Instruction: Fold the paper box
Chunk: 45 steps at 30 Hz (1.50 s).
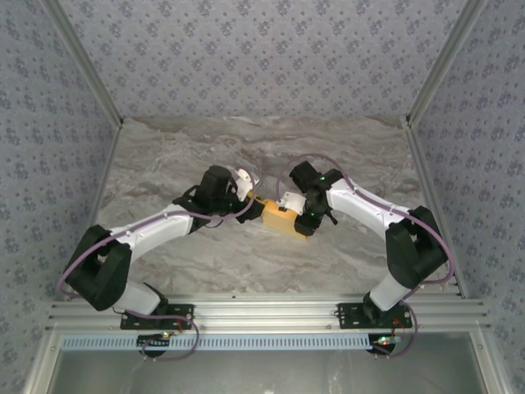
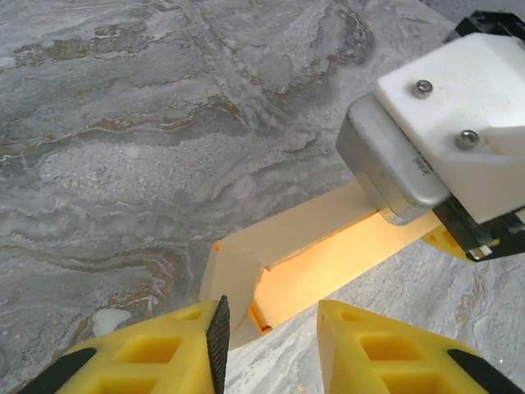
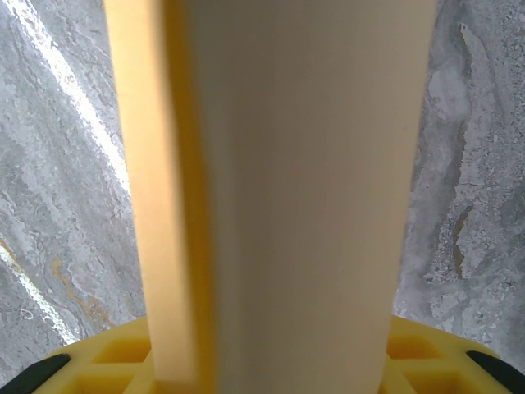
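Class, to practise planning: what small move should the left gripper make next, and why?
Probably close the left gripper on the notched flap: its fingers straddle that end of the paper box with a gap, while the right gripper holds the far end.

Both arms elbowed inward, left pincer (image 2: pixel 269 328) fingers parted, right pincer (image 1: pixel 299 231) clamped, tips nearly meeting
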Each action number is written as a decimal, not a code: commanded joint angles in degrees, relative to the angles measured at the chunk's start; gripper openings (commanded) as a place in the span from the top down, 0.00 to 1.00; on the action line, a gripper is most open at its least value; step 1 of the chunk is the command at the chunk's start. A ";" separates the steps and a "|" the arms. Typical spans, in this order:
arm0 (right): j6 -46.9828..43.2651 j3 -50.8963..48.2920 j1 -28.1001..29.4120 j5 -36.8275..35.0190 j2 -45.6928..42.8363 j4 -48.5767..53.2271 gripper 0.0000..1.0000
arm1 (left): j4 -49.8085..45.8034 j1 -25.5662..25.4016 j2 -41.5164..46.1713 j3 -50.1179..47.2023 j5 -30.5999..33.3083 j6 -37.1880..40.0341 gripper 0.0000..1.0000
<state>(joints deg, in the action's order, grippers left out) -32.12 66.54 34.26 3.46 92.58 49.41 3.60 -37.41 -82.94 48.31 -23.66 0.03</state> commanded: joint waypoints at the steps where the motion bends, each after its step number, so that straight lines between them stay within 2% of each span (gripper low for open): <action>1: 0.83 -1.53 -0.31 1.22 1.96 -0.34 0.65 | -0.41 -1.02 -1.45 0.10 -0.74 2.21 0.65; 4: 0.59 -1.42 0.01 1.28 1.98 -0.20 0.64 | -1.05 -1.13 -3.43 1.58 1.17 2.57 0.69; 9: 0.55 -1.38 0.50 1.28 1.90 -0.49 0.62 | -2.70 -1.40 -6.53 4.35 2.63 2.87 0.86; 11: 0.49 -1.36 0.76 0.83 2.08 -0.41 0.62 | -2.80 -1.50 -6.31 4.76 2.78 2.56 0.89; 22: 1.35 -1.66 2.31 -2.32 1.41 -1.15 0.54 | -8.38 -1.93 -4.22 8.37 3.41 2.00 0.96; 25: 1.59 -1.44 2.70 -3.09 1.09 -1.23 0.54 | -11.14 -2.42 -4.23 10.46 2.83 0.86 0.99; 37: 2.48 -1.50 2.93 -3.85 2.52 -1.20 0.59 | -21.90 -3.16 -6.77 19.44 3.45 -2.63 0.99; 45: 1.41 -1.88 2.78 -3.41 3.00 -0.22 0.60 | -26.67 -3.29 -6.55 22.10 5.63 0.19 0.99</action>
<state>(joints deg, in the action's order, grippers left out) -30.44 66.52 36.64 0.84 92.64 47.97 -23.35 -39.55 -90.56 66.00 -15.75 -1.21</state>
